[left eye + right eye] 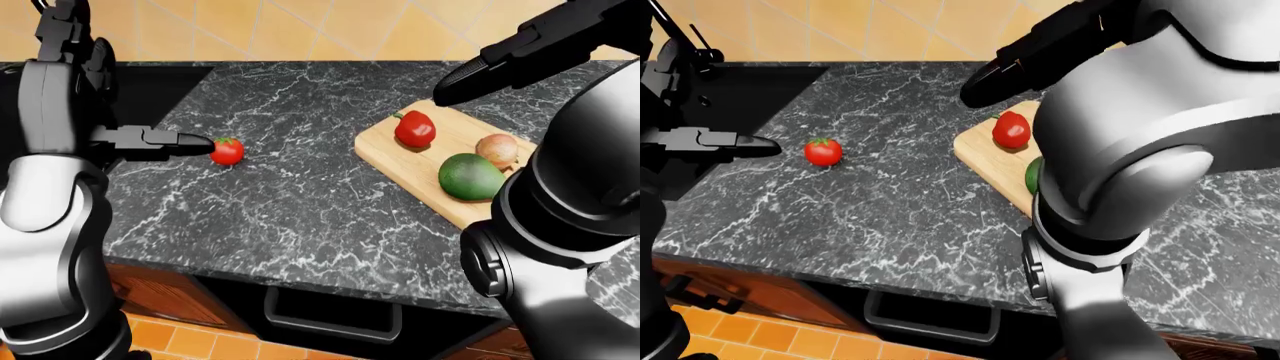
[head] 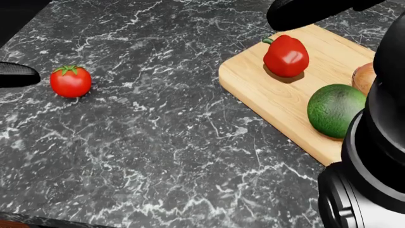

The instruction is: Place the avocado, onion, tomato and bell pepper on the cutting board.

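A red tomato (image 2: 70, 81) lies alone on the black marble counter, at the left of the head view. My left hand (image 1: 190, 141) reaches in from the left with fingers stretched out. Its tips stop just short of the tomato and hold nothing. The wooden cutting board (image 2: 266, 90) lies at the right. On it are a red bell pepper (image 2: 286, 56), a green avocado (image 2: 334, 110) and a brownish onion (image 2: 364, 77), the last partly hidden by my right arm. My right hand (image 1: 470, 75) hovers open above the board's upper end, over the pepper.
A dark sink (image 1: 150, 82) with a tap (image 1: 690, 45) borders the counter at the upper left. The counter's near edge (image 1: 300, 266) runs above a drawer handle (image 1: 330, 322). My bulky right arm (image 2: 373, 156) blocks the lower right of the head view.
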Tool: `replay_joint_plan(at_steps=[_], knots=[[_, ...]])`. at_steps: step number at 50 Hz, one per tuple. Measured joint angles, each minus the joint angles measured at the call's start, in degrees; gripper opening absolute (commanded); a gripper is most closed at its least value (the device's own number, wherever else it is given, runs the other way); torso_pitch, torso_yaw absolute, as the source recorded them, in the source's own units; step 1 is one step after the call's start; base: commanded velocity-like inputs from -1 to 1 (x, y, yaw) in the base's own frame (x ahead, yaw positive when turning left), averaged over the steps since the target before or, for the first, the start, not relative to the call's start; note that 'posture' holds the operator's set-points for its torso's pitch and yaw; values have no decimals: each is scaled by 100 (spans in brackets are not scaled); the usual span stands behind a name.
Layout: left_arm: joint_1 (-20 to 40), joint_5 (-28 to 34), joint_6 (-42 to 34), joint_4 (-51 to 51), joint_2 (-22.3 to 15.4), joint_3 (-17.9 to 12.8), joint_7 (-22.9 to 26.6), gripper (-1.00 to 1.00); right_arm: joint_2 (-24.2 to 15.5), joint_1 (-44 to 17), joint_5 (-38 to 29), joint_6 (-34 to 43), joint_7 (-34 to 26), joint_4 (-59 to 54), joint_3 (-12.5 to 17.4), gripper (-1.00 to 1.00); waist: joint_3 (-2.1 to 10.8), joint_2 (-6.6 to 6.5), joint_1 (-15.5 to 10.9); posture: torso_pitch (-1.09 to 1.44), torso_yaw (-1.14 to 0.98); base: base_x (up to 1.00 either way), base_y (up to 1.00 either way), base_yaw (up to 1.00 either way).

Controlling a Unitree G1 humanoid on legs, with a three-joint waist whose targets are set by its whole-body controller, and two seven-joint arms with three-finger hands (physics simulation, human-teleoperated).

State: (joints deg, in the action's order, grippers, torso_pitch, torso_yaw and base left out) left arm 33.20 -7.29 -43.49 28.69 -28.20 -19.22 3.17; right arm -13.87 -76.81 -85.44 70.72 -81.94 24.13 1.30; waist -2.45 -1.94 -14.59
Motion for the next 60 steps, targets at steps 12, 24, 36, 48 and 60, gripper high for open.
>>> replay_joint_plan(at_steps=[12,24,36,48,60], knots=[[561,384,460,-971,-134,284,307,100,999,-120,-1895,-497,-1056,481,408,100,-40,-5,211,0,14,0,0,0],[1410,827,1525,-3136,-37,627,424,100,1096,75,-1698,-297,-640,437,276,100,-69,36,466,0,14,0,0,0],[1798,1272,2027,-4820,-53,677,237,100,1114,135,-1131,12,4,370,168,100,-78,38,732,0,14,0,0,0],[1514,1492,2006,-5197,-134,669,138,100,1087,210,-755,152,380,342,82,100,-84,32,923,0,14,0,0,0],[1267,1486,1665,-4805,-202,501,86,100,1090,305,-595,229,565,353,44,100,-69,-3,1005,0,14,0,0,0]])
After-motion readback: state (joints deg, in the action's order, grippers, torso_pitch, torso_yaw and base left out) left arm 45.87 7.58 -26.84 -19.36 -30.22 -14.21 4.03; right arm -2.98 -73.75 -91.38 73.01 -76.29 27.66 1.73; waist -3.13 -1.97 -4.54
